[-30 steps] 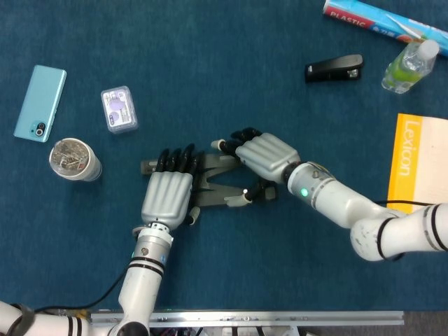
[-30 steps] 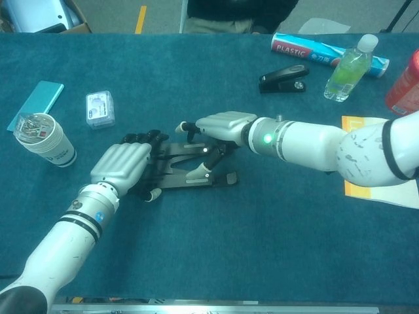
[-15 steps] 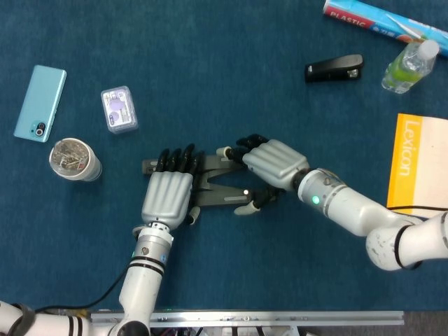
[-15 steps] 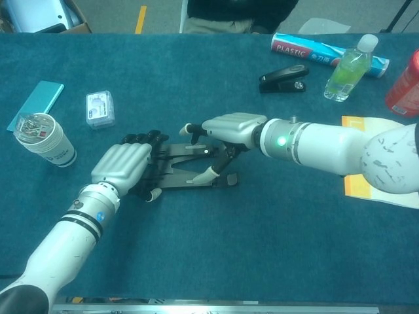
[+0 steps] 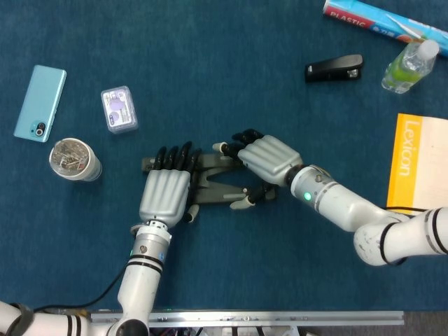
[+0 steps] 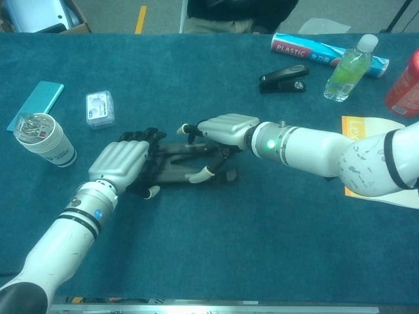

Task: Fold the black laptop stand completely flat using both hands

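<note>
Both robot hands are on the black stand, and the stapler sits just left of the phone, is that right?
Not quite. Both robot hands, left and right, are on the stand, but the stapler lies far right of the phone, near the bottle, as the head view shows.

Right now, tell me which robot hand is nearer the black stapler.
Right. The right robot hand rests on the laptop stand below and left of the black stapler; the left robot hand sits farther left, on the stand's other end.

Both hands cover much of the flat black metal laptop stand [image 5: 213, 185]: its end lies under the left hand [image 5: 166, 197], its hinge beneath the right hand [image 5: 267, 159].
</note>
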Available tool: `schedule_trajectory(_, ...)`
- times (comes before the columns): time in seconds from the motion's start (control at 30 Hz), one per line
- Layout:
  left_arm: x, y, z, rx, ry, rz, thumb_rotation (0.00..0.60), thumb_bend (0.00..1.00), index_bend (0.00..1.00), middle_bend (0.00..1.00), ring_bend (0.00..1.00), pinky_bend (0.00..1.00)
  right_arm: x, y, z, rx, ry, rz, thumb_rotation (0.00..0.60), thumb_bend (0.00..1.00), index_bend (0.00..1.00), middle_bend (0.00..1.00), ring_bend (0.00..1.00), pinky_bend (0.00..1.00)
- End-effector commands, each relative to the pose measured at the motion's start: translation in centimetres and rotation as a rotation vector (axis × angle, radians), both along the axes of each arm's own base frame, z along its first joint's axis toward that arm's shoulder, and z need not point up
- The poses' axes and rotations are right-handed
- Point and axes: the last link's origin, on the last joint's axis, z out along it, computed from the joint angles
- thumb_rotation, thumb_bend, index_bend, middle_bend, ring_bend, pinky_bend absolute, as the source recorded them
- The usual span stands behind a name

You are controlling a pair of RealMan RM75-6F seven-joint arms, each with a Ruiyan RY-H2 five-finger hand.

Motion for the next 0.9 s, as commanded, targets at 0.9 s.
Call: schedule_trajectory(0.9, 0.3, 0.2, -0.1, 0.003, -0.003, -0.003, 0.600, 0.25, 0.00, 0.00, 0.00, 0.00, 0.0, 0.6, 0.9, 0.031, -0.006, -0.010, 0.299, 0.00, 0.00, 0.19, 0.00, 0.00)
